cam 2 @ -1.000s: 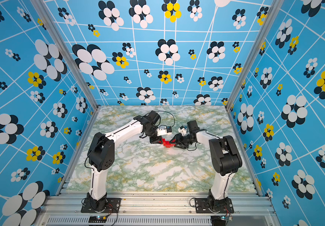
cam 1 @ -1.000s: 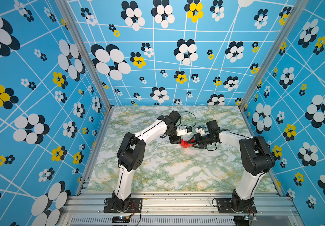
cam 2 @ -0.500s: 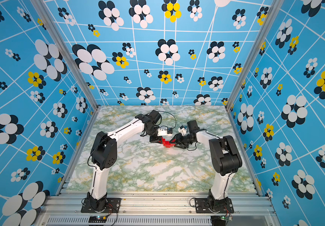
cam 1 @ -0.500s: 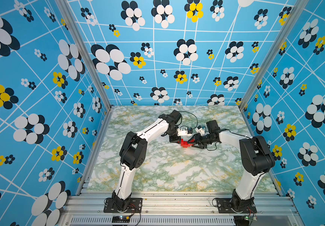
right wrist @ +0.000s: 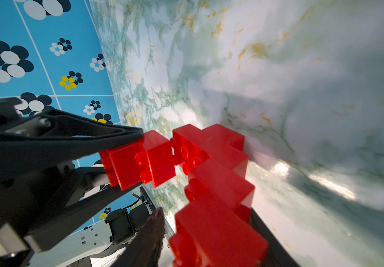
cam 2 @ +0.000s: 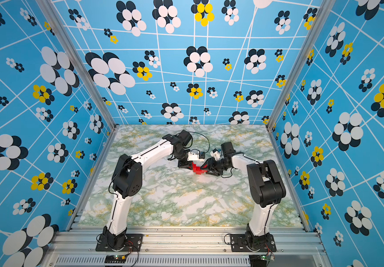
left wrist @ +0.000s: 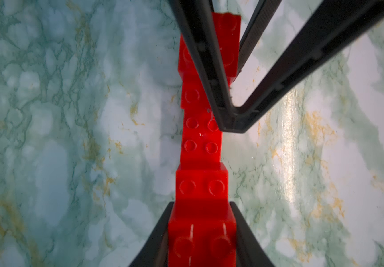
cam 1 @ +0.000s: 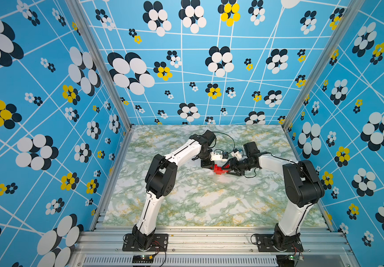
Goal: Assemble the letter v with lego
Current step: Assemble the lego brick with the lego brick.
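Letter v spans gap between both jaws, low over bench; contact unclear. Left jaws pinch one stepped end, right jaws stand open around other. Long axis runs jaws to jaws; we judge both robot arms equally near.

stepped red lego bricks stretched over the marbled bench, near end clamped in the left pincer, far end between the open jaws of the right pincer.
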`<state>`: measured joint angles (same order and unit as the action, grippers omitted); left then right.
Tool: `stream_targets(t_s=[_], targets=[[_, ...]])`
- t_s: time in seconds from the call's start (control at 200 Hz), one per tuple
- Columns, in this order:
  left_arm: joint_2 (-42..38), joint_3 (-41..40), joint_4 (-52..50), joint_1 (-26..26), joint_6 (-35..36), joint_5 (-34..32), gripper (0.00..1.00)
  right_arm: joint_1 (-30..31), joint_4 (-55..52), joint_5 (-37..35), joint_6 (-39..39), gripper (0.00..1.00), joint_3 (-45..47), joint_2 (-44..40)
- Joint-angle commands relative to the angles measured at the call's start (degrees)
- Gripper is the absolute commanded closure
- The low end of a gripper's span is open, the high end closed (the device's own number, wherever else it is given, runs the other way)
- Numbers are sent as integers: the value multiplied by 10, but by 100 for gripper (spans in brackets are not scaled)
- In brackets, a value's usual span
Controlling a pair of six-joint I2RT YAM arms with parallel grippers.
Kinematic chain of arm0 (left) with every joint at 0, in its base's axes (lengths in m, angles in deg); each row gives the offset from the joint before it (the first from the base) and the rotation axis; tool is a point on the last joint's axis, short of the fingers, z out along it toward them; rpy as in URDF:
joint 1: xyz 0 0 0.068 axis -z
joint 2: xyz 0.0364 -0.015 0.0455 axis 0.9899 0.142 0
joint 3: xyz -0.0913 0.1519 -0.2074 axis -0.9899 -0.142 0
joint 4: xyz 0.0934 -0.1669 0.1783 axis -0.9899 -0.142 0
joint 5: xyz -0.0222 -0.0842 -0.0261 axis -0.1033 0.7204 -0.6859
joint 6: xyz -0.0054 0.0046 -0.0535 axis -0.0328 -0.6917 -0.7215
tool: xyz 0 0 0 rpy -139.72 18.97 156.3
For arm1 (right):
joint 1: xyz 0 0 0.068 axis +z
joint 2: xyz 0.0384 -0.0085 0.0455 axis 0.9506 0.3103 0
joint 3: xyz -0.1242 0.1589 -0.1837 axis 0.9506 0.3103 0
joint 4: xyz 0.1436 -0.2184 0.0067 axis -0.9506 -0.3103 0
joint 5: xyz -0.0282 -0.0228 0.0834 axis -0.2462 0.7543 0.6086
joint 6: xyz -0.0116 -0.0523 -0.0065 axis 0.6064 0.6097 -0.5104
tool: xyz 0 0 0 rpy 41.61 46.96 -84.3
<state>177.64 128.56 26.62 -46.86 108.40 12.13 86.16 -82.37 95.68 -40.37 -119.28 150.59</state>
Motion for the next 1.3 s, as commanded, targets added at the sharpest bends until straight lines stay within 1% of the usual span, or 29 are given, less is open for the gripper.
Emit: stream_targets(t_s=[0.0, 0.145, 0.625, 0.944, 1.074, 1.294], targets=[[15, 23, -23, 5, 13, -5, 100, 5, -16, -1, 14, 43, -11, 10], [25, 35, -36, 5, 19, -12, 100, 5, -17, -2, 14, 43, -12, 13], [35, 39, -52, 10, 29, -19, 100, 5, -19, -3, 15, 43, -12, 14], [34, 34, -35, 8, 22, -18, 100, 5, -19, -4, 15, 43, -13, 16], [31, 34, -30, 5, 16, -3, 100, 5, -19, -5, 15, 43, -13, 19], [32, 34, -25, -2, 11, -1, 100, 5, -20, -4, 16, 43, -15, 20]])
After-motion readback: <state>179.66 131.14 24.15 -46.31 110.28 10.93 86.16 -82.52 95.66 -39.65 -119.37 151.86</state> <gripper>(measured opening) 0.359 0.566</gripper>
